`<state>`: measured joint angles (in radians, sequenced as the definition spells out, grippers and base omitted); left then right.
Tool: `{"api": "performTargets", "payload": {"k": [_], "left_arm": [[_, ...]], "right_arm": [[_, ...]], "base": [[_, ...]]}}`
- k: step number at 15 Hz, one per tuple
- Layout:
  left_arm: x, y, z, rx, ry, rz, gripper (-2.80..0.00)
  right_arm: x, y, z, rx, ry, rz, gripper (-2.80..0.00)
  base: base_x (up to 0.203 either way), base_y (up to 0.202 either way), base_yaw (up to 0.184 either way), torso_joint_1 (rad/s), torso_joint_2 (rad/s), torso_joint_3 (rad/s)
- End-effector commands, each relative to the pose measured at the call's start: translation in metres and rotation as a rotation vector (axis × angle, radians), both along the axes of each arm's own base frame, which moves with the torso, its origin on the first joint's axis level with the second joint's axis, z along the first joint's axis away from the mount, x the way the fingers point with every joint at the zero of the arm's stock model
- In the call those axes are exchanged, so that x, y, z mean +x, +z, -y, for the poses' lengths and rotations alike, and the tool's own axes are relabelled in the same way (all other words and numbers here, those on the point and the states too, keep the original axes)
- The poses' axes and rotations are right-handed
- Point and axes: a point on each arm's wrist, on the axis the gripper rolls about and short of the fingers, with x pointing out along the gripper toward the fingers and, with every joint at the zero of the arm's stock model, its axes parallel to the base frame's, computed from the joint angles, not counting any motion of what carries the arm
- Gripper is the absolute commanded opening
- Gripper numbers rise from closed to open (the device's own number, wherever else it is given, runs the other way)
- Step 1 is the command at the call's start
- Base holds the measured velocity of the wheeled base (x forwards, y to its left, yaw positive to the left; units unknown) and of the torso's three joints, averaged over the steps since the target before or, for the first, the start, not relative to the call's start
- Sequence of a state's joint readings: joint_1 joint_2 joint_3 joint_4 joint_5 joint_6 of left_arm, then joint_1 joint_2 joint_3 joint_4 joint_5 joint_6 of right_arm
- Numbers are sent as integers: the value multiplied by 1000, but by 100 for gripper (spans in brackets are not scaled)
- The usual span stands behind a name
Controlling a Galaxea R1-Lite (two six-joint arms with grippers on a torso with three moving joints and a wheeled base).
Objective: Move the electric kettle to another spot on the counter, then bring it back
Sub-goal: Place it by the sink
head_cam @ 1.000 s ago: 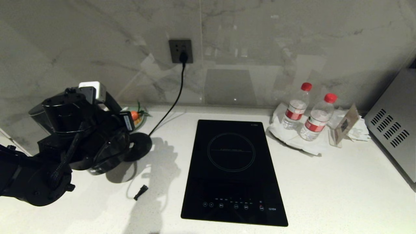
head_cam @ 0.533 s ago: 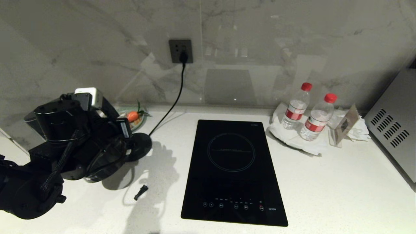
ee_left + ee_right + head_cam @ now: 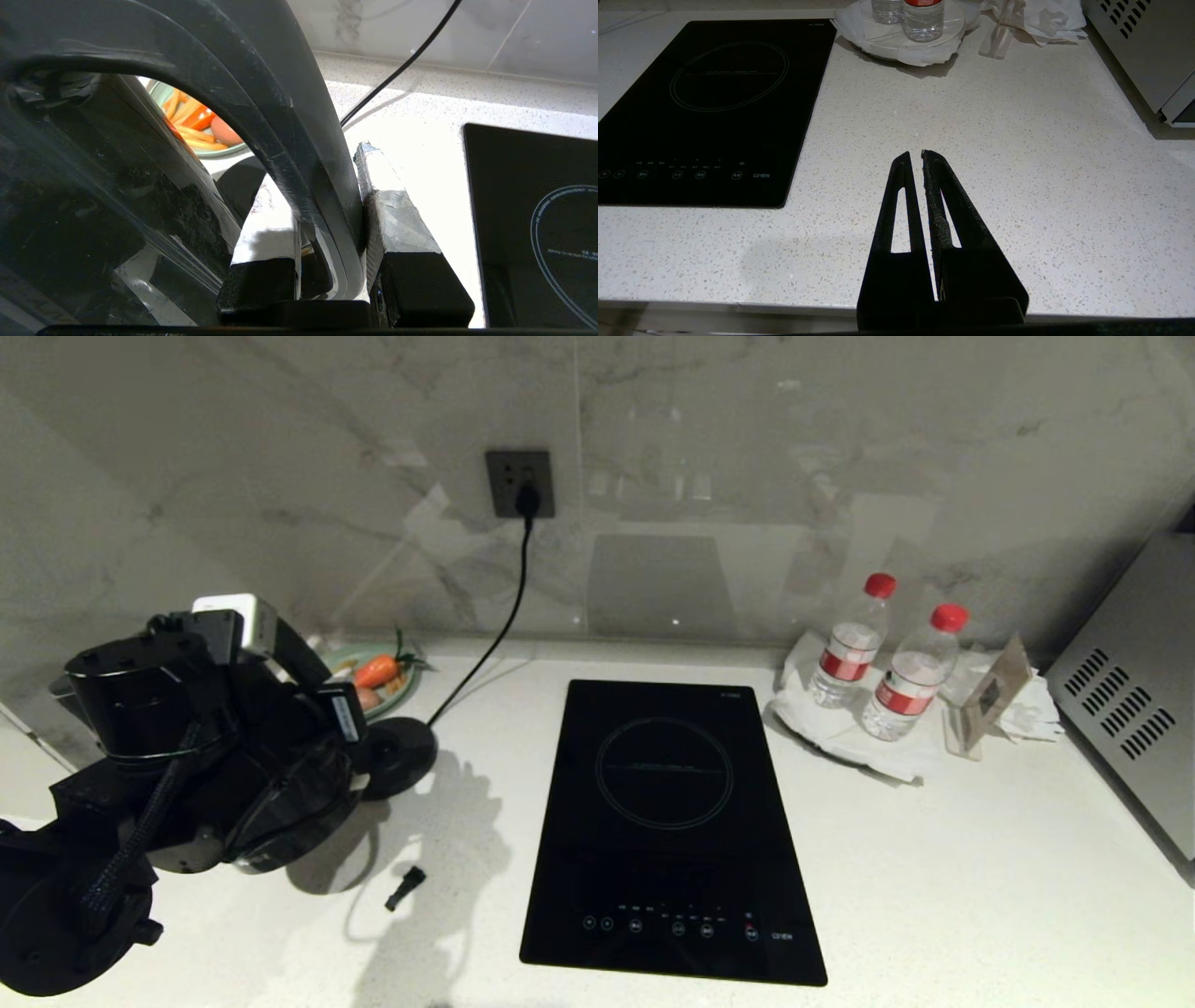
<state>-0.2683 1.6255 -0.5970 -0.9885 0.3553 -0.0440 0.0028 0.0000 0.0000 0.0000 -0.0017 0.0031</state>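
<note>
Carrying electric kettle (image 3: 280, 807) leftward | left gripper (image 3: 322, 196) still clamping handle

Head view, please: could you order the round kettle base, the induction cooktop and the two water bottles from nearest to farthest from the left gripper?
The left gripper is clamped on the electric kettle handle at the counter's left.
1. Round kettle base: just right of the gripper.
2. Induction cooktop: centre of the counter.
3. Water bottles: far right, near the wall.
</note>
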Motion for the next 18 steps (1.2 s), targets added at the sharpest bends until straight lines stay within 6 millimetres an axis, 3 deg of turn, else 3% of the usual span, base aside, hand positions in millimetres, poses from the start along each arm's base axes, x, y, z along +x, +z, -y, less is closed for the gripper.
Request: {"api": "performTargets", "payload": {"k": [1, 7, 18], "left_arm": [[-1, 0, 0, -1, -1, 2, -280], [-6, -9, 0, 8, -14, -31, -280], [-7, -4, 9, 15, -77, -17, -280]], "right_arm": [[0, 0, 0, 0, 0, 2, -280], [0, 0, 0, 0, 0, 2, -280], [0, 0, 0, 0, 0, 2, -280]], "base": [[0, 0, 0, 0, 0, 0], [0, 0, 0, 0, 0, 0], [0, 0, 0, 0, 0, 0]]}}
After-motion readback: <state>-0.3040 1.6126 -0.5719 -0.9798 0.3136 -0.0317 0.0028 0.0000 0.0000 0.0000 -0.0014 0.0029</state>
